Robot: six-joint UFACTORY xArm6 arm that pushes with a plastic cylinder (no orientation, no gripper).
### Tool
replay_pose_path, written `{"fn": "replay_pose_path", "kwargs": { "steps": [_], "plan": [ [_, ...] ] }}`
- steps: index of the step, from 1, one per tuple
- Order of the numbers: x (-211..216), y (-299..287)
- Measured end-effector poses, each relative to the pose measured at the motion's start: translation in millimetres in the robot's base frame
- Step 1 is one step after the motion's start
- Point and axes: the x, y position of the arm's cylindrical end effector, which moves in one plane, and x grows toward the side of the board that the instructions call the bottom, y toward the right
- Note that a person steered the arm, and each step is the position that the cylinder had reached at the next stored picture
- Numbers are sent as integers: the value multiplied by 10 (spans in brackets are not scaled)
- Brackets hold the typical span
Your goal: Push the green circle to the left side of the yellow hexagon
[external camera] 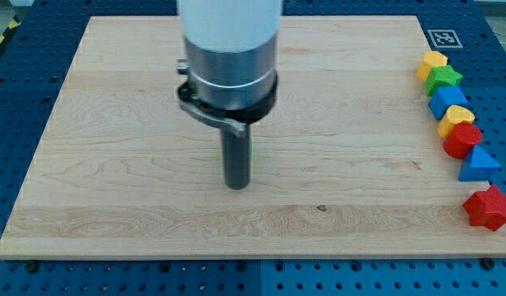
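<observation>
One dark rod is all my arm ends in, so I have no fingers to spread or press together. My tip (237,186) rests on the bench (113,164) a little to the view's left of centre, touching no block but close to the green circle, which is mostly hidden right behind the rod.

The other seven blocks sit in a ragged column along the view's right edge. From the top: an upper yellow block (434,61) that looks hexagonal, then touching it a green star. Below them are a blue block (448,100), a lower yellow block (455,117), a red block (462,138) and a blue triangle (480,164). A red star (488,207) lies apart at the bottom.
</observation>
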Motion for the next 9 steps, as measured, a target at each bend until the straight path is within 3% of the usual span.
{"fn": "replay_pose_path", "kwargs": {
  "steps": [3,9],
  "plan": [
    [-175,-232],
    [-358,339]
  ]
}}
